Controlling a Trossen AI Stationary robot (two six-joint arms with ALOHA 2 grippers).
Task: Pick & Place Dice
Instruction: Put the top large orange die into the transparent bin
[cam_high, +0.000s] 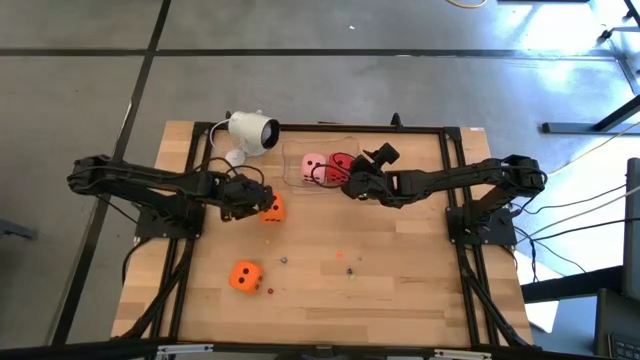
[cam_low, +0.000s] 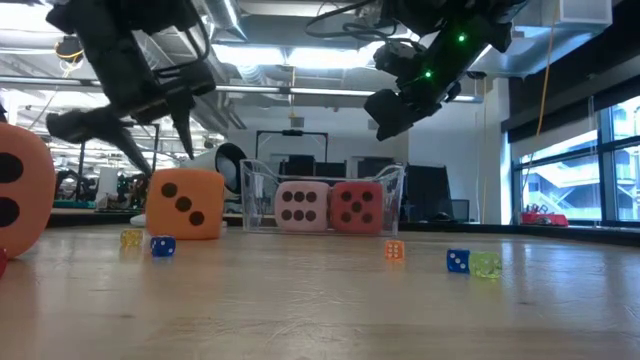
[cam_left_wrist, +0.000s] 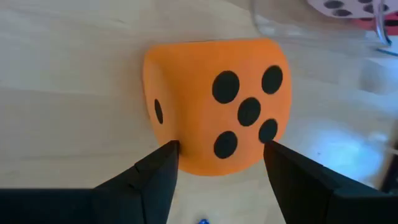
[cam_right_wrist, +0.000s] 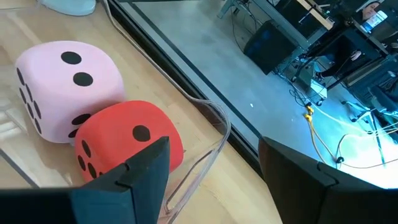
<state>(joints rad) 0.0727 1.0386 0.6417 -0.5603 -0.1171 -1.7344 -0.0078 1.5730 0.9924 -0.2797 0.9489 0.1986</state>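
Observation:
An orange die (cam_left_wrist: 217, 106) rests on the wooden table beside a clear tray (cam_high: 300, 180); its five-pip face shows in the left wrist view. My left gripper (cam_left_wrist: 217, 158) is open, slanting down just above this die (cam_high: 272, 208), with one finger on either side of its near end. A second orange die (cam_high: 245, 276) lies nearer the front edge. A pale pink die (cam_right_wrist: 59, 87) and a red die (cam_right_wrist: 127, 140) sit side by side in the tray. My right gripper (cam_right_wrist: 214, 174) hangs open above the tray's right end (cam_high: 350, 183), with nothing between its fingers.
A white camera (cam_high: 250, 132) stands at the back left, just left of the tray. Tiny coloured dice (cam_low: 457, 260) are scattered over the middle of the table. Black frame rails (cam_high: 455, 200) run along the table's sides. Bare wood lies at the front right.

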